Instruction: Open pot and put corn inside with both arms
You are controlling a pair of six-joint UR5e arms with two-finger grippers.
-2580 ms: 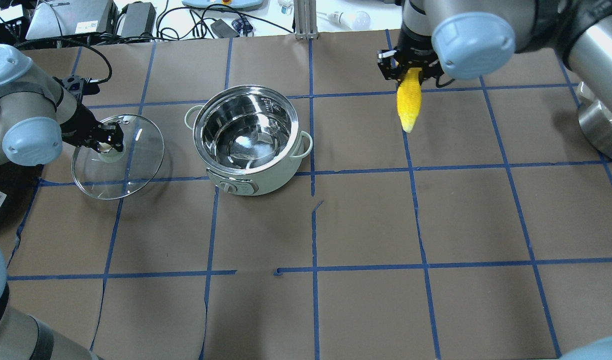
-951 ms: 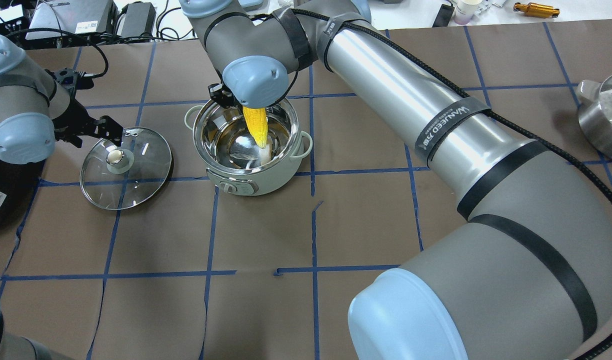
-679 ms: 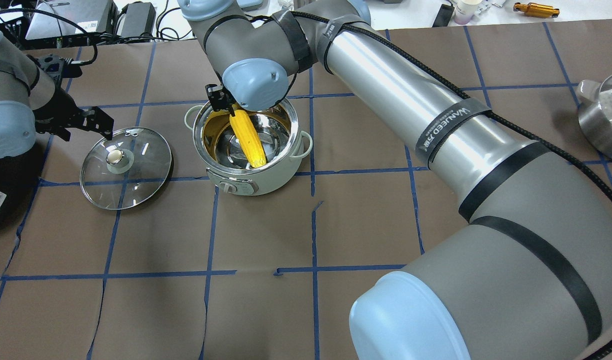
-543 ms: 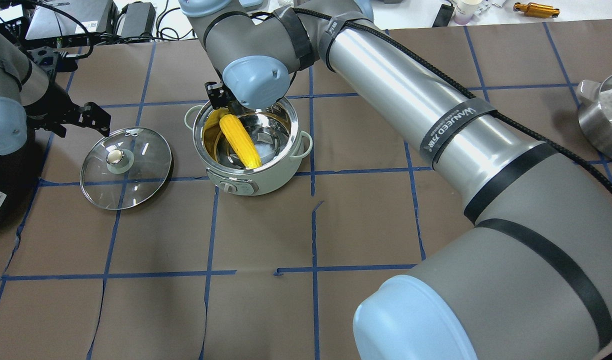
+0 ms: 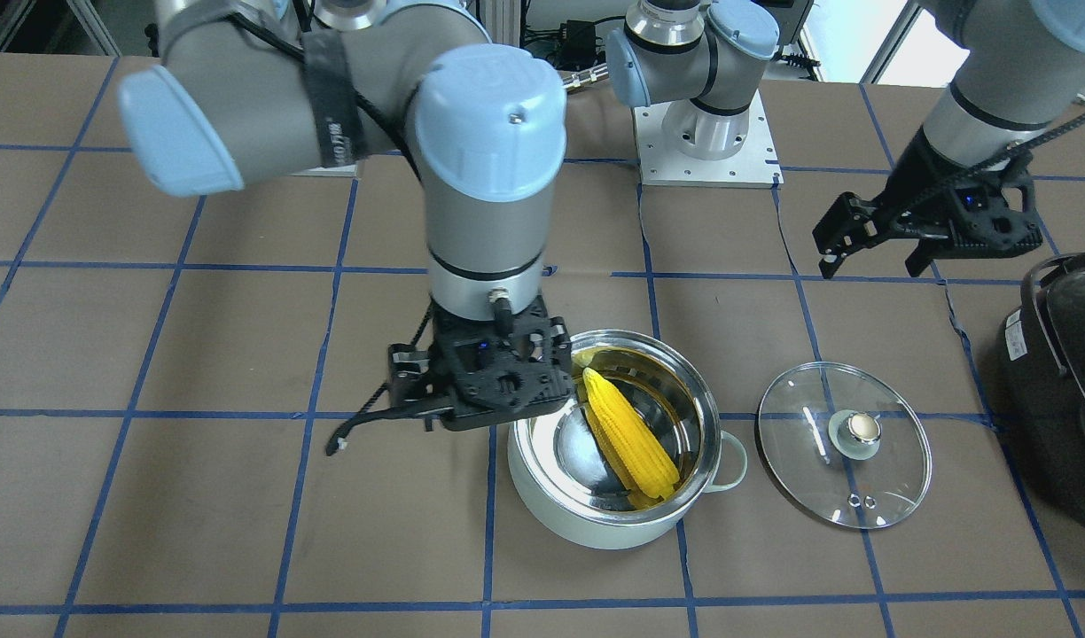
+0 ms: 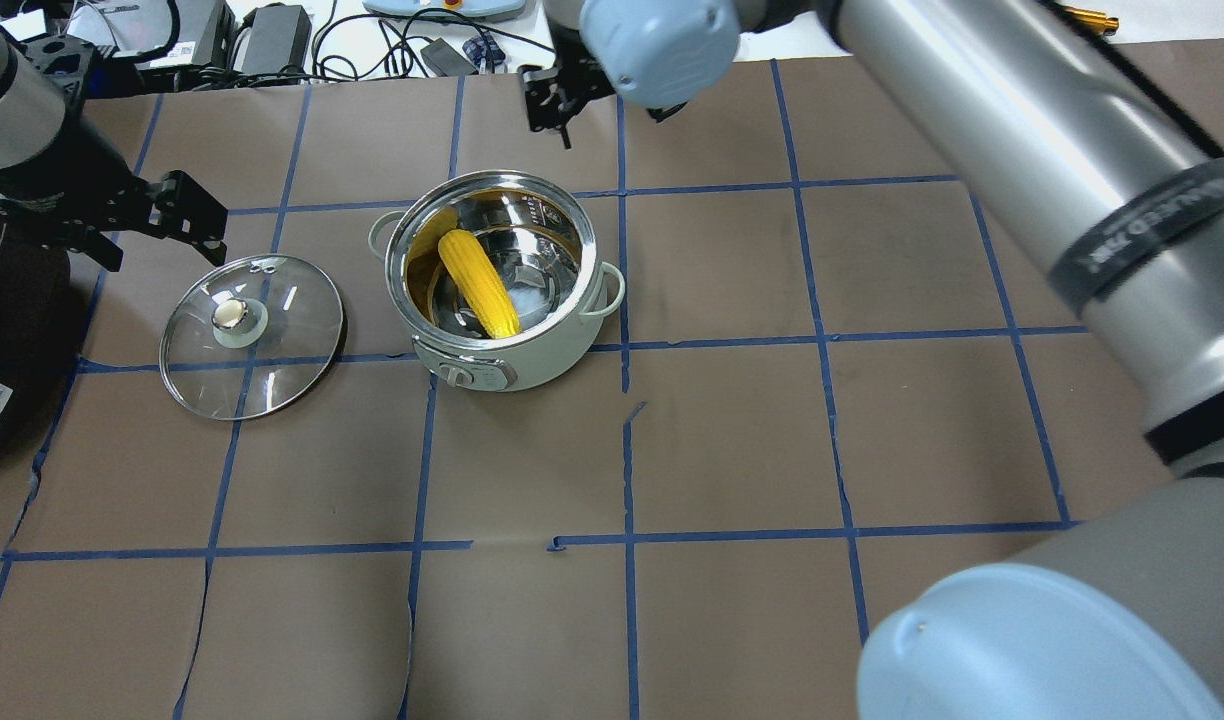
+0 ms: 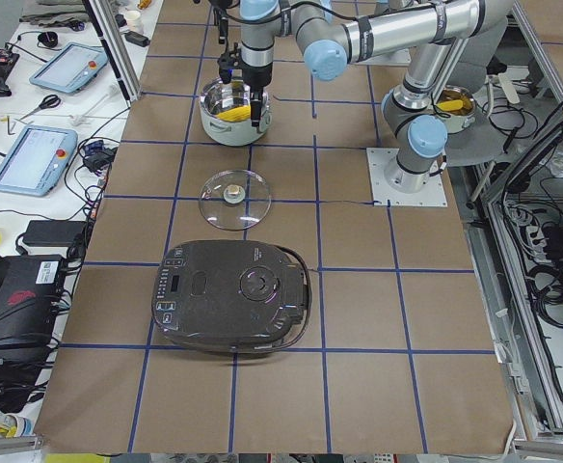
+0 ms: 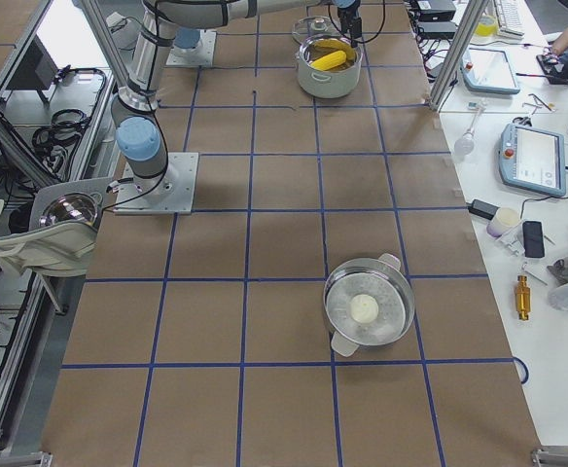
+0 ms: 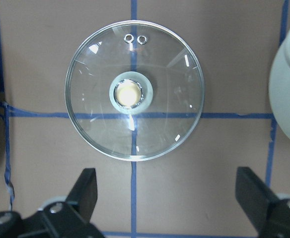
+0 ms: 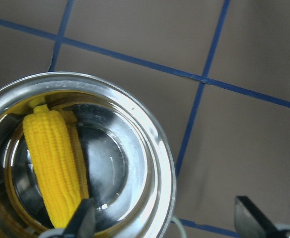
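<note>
The pale mint pot (image 6: pixel 532 362) stands open, its wall also in the front view (image 5: pixel 578 518). The yellow corn (image 6: pixel 479 283) lies slanted inside it, also in the front view (image 5: pixel 627 434) and right wrist view (image 10: pixel 53 163). The glass lid (image 6: pixel 252 335) lies flat on the table left of the pot, knob up, and shows in the left wrist view (image 9: pixel 135 89). My right gripper (image 10: pixel 167 223) is open and empty, raised just beyond the pot's far rim (image 5: pixel 485 399). My left gripper (image 9: pixel 167 198) is open and empty, above the table beside the lid (image 6: pixel 147 230).
A large black appliance (image 7: pixel 233 294) sits at the table's left end, close to the lid. A steel pot holding a white lump (image 8: pixel 367 309) stands toward the right end. Cables and devices (image 6: pixel 272 35) line the far edge.
The right gripper brought the corn over, let it go into the pot, then rose and drew back to the far side. The left gripper released the lid and backed away from it.
</note>
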